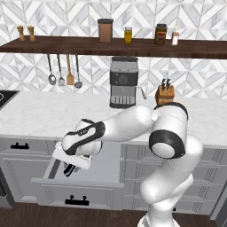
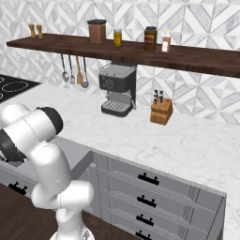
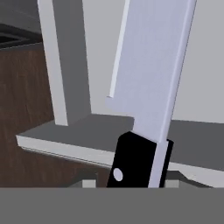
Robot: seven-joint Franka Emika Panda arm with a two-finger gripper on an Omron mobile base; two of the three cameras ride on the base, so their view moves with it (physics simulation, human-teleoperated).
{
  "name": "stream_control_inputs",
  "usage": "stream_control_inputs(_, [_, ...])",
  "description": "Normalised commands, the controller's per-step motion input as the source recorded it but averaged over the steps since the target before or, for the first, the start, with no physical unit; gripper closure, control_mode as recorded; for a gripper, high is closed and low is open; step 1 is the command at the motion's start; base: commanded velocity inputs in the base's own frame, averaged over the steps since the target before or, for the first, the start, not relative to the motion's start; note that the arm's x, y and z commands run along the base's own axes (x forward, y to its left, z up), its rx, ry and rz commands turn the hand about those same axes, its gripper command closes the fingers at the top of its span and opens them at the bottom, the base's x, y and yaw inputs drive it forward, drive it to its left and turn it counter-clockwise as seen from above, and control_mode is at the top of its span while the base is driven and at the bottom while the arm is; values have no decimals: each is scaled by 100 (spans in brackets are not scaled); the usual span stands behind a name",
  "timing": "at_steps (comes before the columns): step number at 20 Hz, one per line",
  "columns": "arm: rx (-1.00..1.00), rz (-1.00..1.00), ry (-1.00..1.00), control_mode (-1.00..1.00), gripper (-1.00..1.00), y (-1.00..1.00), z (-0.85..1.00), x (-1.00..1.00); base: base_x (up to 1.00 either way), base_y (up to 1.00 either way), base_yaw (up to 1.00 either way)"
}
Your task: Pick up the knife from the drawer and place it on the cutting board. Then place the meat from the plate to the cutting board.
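Nearest the hand camera is the knife [image 3: 148, 87], its black handle [image 3: 135, 162] at the bottom of the view, right where the claw's tips would be, and its broad pale blade running up and slightly to the right. The long axis of the knife runs across the direction the claw points. The handle has a small pale rivet near its lower end. From the way the handle sits at the base of the hand view, the claw is closed on the knife's handle, though the finger tips themselves cannot be made out there.

Behind the blade lie the grey wall and floor of the drawer [image 3: 65, 78], with dark wooden floor [image 3: 22, 109] beyond its edge.

From the left base view, the white arm [image 1: 133, 124] reaches down and left from the lower right, and the claw [image 1: 69, 168] is inside the pulled-out drawer [image 1: 106, 166], just above its floor, near the left side. The drawer's front panel carries a small black bar handle [image 1: 76, 201].

On the pale marble surface [image 1: 53, 115] above stand a coffee machine [image 1: 123, 82] and a tan knife block [image 1: 165, 94], well apart from the claw. A dark wooden shelf [image 1: 66, 44] with jars runs across the wall.
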Motion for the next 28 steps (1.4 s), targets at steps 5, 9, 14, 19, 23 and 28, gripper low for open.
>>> stream_control_inputs(5, [-10, 31, -4, -100, 100, -6, 100, -11, 0, 0, 0])
stream_control_inputs(9, [-11, 35, -8, -100, 100, -43, 100, -17, 0, 0, 0])
stream_control_inputs(14, [-8, 31, -5, -100, 100, -77, 98, -5, 0, 0, 0])
stream_control_inputs(19, [2, 22, 0, -100, 100, -100, 61, 0, 0, 0, 0])
stream_control_inputs(23, [11, 17, 0, -100, 100, -100, 26, 0, 0, 0, 0])
stream_control_inputs(28, [1, 7, 0, -100, 100, -100, 1, 0, 0, 0, 0])
